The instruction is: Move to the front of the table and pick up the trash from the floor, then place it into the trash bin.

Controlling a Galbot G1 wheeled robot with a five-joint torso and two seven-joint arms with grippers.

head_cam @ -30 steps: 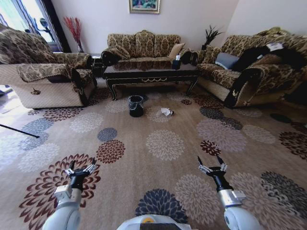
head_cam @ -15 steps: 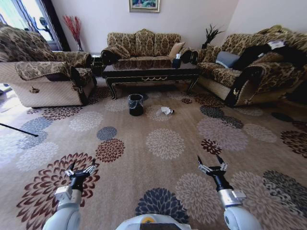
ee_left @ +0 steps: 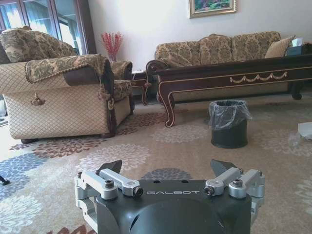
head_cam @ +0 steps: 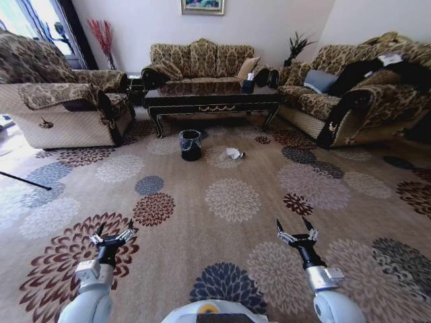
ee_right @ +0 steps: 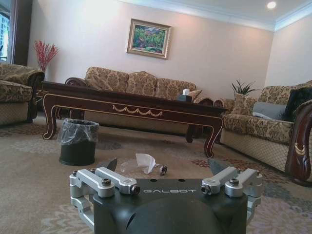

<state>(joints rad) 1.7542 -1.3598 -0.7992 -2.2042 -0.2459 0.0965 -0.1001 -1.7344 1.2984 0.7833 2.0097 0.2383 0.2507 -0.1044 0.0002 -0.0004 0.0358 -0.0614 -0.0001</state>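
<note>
Both arms are held low and forward over the floor (head_cam: 229, 235), nearest the robot. The left gripper (head_cam: 112, 235) hovers above a maroon medallion with its fingers spread wide, holding nothing. The right gripper (head_cam: 296, 230) hovers above the carpet level with it, well apart from it, fingers likewise spread wide and empty. In the left wrist view the left gripper (ee_left: 168, 170) shows both finger linkages splayed outward; in the right wrist view the right gripper (ee_right: 163, 168) shows the same. Farther out, the trash (head_cam: 234, 155) lies on the floor: a crumpled white paper wad with a clear bottle just beside it, the dark cap (ee_right: 163, 169) facing the robot. The bin (head_cam: 190, 146) stands upright on the floor near the trash, on the robot's left of it, liner folded over the rim. Both items sit in front of the table (head_cam: 212, 101), apart from its front rail, the bin closer to the left front leg. A tissue box (head_cam: 248, 86) stands near the table's right end. Sofas stand behind the table and at both ends.
</note>
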